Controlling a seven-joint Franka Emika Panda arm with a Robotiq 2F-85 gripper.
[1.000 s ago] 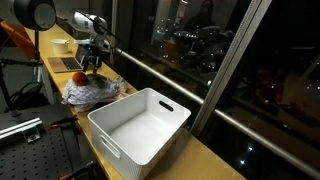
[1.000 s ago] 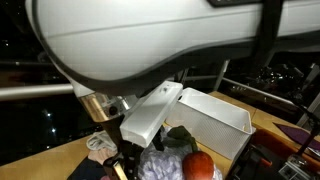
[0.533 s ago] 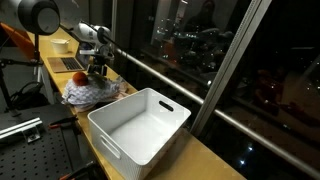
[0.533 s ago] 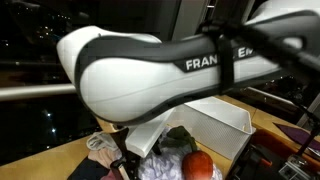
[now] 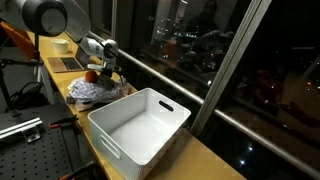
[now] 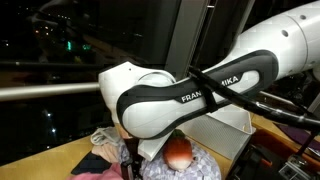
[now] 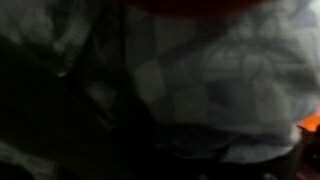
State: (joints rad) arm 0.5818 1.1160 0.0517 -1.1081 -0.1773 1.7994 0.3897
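Observation:
A heap of checked grey and white cloth lies on the wooden counter, with an orange-red round thing on top of it. My gripper is pressed down into the heap just beside that orange thing. In an exterior view the arm fills most of the picture above the cloth and the orange thing. The wrist view is dark and shows checked fabric very close, with the edge of the orange-red thing at the top. The fingers are buried or hidden, so I cannot tell if they are open or shut.
A large empty white bin stands on the counter next to the heap, also seen in an exterior view. A pale bowl and a laptop sit farther along. A dark window with a metal rail runs along the counter's far side.
The arm has swung over and come down: the gripper moved from above the heap's far side into the cloth next to the orange thing.

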